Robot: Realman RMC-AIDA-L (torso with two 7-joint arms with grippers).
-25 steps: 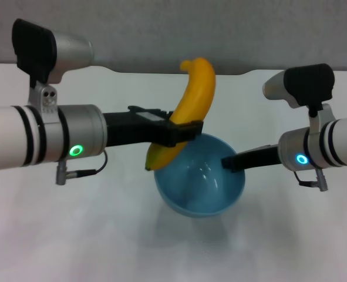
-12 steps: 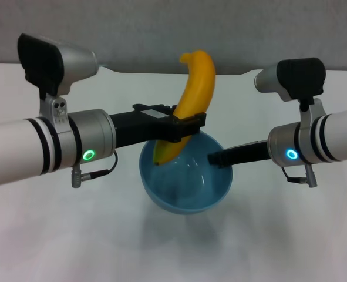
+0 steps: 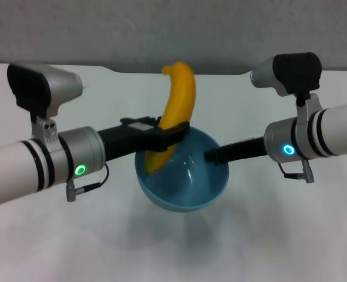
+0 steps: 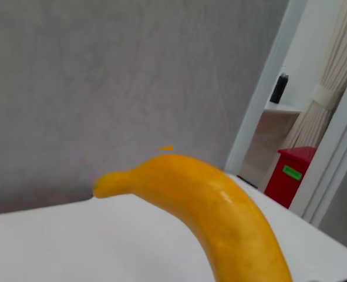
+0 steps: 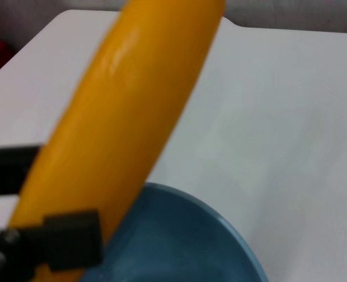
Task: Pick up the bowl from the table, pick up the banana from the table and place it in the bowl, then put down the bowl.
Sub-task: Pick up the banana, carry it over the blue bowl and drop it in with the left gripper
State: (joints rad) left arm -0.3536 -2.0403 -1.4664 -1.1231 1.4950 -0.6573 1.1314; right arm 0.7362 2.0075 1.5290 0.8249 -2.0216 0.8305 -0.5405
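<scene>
From my head camera, nearest to me is the round, glossy light-blue bowl (image 3: 182, 176), held up off the plain white flat tabletop (image 3: 279, 235), which shows below and around it. My right gripper (image 3: 211, 156) comes in from the right and is clamped on the bowl's right rim, its dark fingers pinching the wall there. My left gripper (image 3: 172, 133) reaches in from the left, level with the bowl's far-left rim, and is closed around the lower part of the curved, smooth yellow-orange banana (image 3: 174, 111). The banana stands nearly upright in that grip: its lower end dips inside the bowl just past the left rim, while its upper end rises above the gripper and curls over to the left. In the right wrist camera I see the banana (image 5: 132, 117) leaning over the blue rim (image 5: 220, 229), with the left gripper's black finger (image 5: 67, 241) across its lower part. Beyond the tabletop's notched far edge is a grey wall (image 3: 161, 29).
</scene>
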